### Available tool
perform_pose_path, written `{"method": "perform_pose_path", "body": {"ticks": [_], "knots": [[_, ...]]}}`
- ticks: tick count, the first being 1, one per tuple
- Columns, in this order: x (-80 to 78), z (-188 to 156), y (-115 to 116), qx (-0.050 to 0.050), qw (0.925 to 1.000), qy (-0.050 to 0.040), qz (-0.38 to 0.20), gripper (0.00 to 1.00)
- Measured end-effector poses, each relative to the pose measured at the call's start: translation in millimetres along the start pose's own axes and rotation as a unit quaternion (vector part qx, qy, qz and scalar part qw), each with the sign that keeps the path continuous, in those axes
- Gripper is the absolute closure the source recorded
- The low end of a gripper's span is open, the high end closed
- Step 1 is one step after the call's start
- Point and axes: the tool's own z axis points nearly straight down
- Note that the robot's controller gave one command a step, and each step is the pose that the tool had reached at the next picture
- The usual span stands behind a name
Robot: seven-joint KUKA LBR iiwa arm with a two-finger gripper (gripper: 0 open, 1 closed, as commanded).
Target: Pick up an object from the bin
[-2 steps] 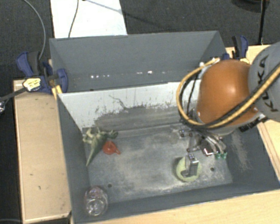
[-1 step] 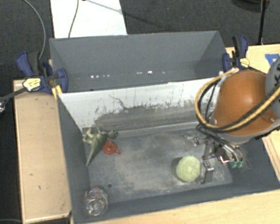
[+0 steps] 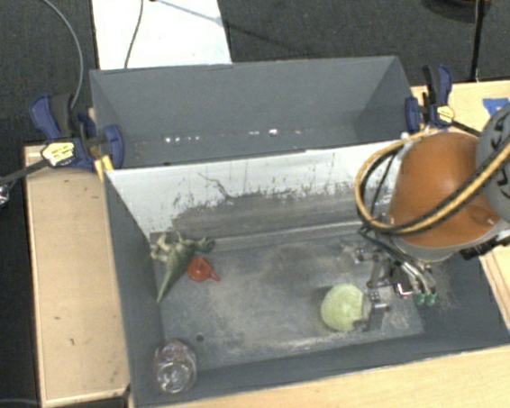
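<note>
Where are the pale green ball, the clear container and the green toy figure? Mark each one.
pale green ball (image 3: 342, 309): camera view, middle of its top.
clear container (image 3: 174, 365): camera view, its middle.
green toy figure (image 3: 177, 250): camera view, its body.

Ball (image 3: 343, 309) pale green; bin (image 3: 253, 99) grey (scuffed whitish).

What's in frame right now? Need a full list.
ball: 1, pale green, front right of the bin floor, close beside the arm's tip
toy: 1, green, long and spiky, left side of the floor
small piece: 1, red, against the toy's right side
clear object: 1, transparent, rounded, front-left corner
bin: 1, grey metal, holds all of the above
arm: 1, orange wrist cover with looped cables, reaching in from the view's right
</note>
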Motion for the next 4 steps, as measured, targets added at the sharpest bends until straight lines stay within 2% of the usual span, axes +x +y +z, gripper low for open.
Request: {"method": "perform_pose_path", "body": {"ticks": [1, 2, 4], "knots": [[-0.9, 17, -4, 0.001, 1.0000, -0.0013, -0.004, 0.00], [8.5, 64, 9, 0.000, 0.9975, -0.0007, -0.070, 1.00], [9.9, 60, 9, -0.001, 0.9976, 0.0016, -0.069, 1.00]]}}
